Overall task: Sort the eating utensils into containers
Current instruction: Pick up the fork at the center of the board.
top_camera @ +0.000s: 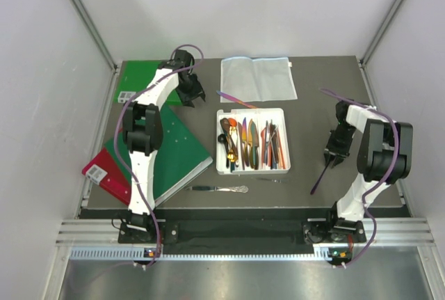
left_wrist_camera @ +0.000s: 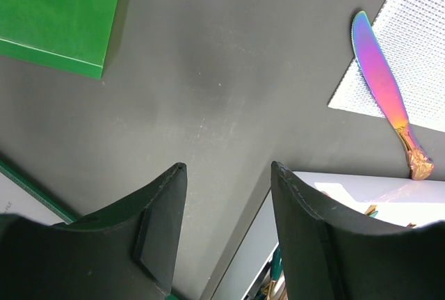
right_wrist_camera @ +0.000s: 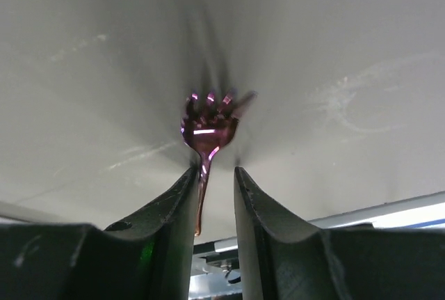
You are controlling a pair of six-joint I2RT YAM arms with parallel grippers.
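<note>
The white tray (top_camera: 252,111) sits mid-table, holding several utensils in gold, orange, teal and dark tones. A purple fork (right_wrist_camera: 208,122) lies nearly flat, low over the table. Its handle runs back between the fingers of my right gripper (right_wrist_camera: 215,171) and leans on the left finger, with a visible gap to the right finger. From above, the fork (top_camera: 320,180) slants down from that gripper (top_camera: 332,159), right of the tray. My left gripper (left_wrist_camera: 228,168) is open and empty over bare table by the tray's corner (left_wrist_camera: 361,182). An iridescent knife (left_wrist_camera: 381,77) lies just beyond it.
A silver knife (top_camera: 219,188) lies in front of the tray. A clear mesh pouch (top_camera: 257,77) lies behind the tray. Green books (top_camera: 142,77) (top_camera: 181,150) and a red one (top_camera: 104,173) cover the left side. White walls enclose the table.
</note>
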